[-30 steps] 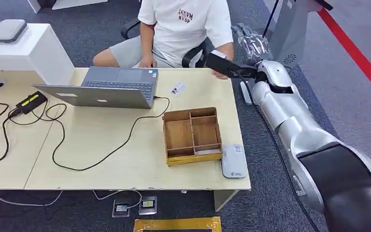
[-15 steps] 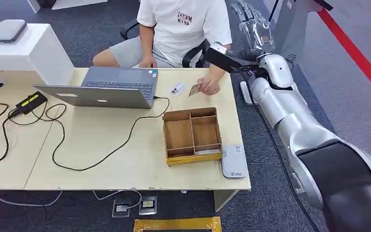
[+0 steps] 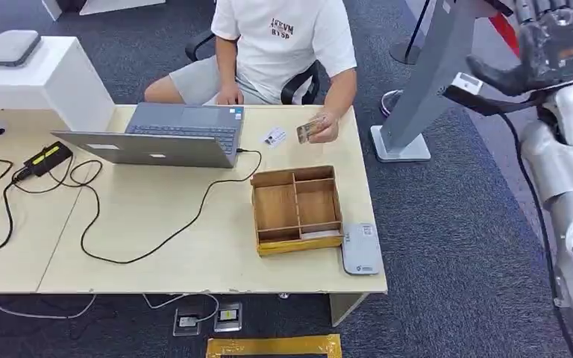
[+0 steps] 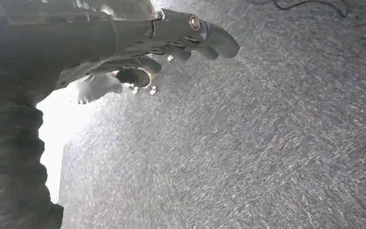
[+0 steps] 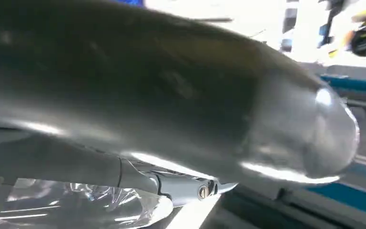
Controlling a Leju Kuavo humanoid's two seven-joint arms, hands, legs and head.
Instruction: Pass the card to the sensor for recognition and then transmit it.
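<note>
Card held by a person at the tabletop

The card (image 3: pixel 309 130) is held in the person's hand (image 3: pixel 324 127) over the tabletop (image 3: pixel 157 246). The right hand (image 3: pixel 545 45) is raised far off, empty, fingers apart. The left hand (image 4: pixel 162 52) is empty, fingers loosely spread.

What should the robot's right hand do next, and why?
Probably lower and rest: the right hand is raised off to the side holding nothing, and the person's hand holds the card over the desk.
</note>
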